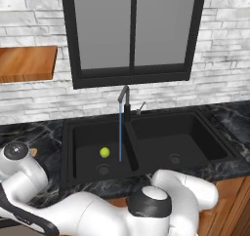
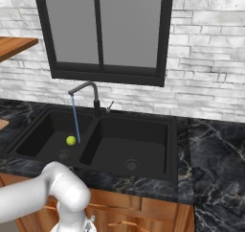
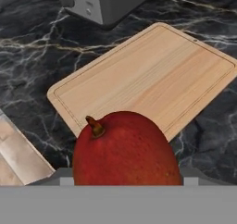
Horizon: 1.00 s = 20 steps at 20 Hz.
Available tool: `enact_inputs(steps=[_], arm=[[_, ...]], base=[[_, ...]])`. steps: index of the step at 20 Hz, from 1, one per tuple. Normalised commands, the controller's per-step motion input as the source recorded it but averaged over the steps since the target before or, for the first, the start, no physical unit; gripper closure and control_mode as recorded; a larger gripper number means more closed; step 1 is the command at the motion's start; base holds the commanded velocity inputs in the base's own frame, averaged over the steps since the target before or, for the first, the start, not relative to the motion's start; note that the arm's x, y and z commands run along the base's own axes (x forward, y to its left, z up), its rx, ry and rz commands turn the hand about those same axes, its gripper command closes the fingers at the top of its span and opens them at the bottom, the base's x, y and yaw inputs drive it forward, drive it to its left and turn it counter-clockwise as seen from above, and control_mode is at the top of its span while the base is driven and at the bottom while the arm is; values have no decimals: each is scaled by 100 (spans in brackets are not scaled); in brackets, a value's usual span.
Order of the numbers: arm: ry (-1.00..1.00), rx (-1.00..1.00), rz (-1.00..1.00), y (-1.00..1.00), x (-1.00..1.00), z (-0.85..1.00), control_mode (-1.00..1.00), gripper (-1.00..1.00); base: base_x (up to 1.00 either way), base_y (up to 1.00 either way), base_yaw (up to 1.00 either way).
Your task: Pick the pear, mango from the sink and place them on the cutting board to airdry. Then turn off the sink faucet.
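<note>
A red-orange mango (image 3: 125,149) with a short brown stem sits at the bottom of the hand view, close to the camera. My gripper (image 3: 127,177) is shut on it, its fingers mostly hidden behind the fruit. Past the mango the light-wood cutting board (image 3: 152,75) lies bare on the dark marble counter. The yellow-green pear (image 1: 104,152) (image 2: 71,140) rests in the left basin of the black sink (image 1: 195,137) (image 2: 139,140), beside the drain. From the dark sink faucet (image 1: 125,101) (image 2: 92,94) a thin blue stream of water (image 1: 120,132) (image 2: 75,121) runs into that basin.
A grey metal appliance (image 3: 102,3) stands just beyond the board's far edge. The counter's front edge and the pale floor lie at the lower left of the hand view. Wooden wall shelves (image 1: 27,62) hang left of the window (image 1: 132,30).
</note>
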Motion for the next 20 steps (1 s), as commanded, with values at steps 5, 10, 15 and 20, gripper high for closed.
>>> enact_inputs(steps=[5, 10, 15, 20], arm=[[0, 0, -1, 13, 12, -14, -100, 100], [2, 0, -1, 19, 19, -19, -100, 100], [6, 0, -1, 22, 24, -23, -100, 100], [5, 0, -1, 21, 20, -24, -100, 100]], base=[[0, 0, 0], [0, 0, 0], [0, 0, 0], [0, 0, 0]])
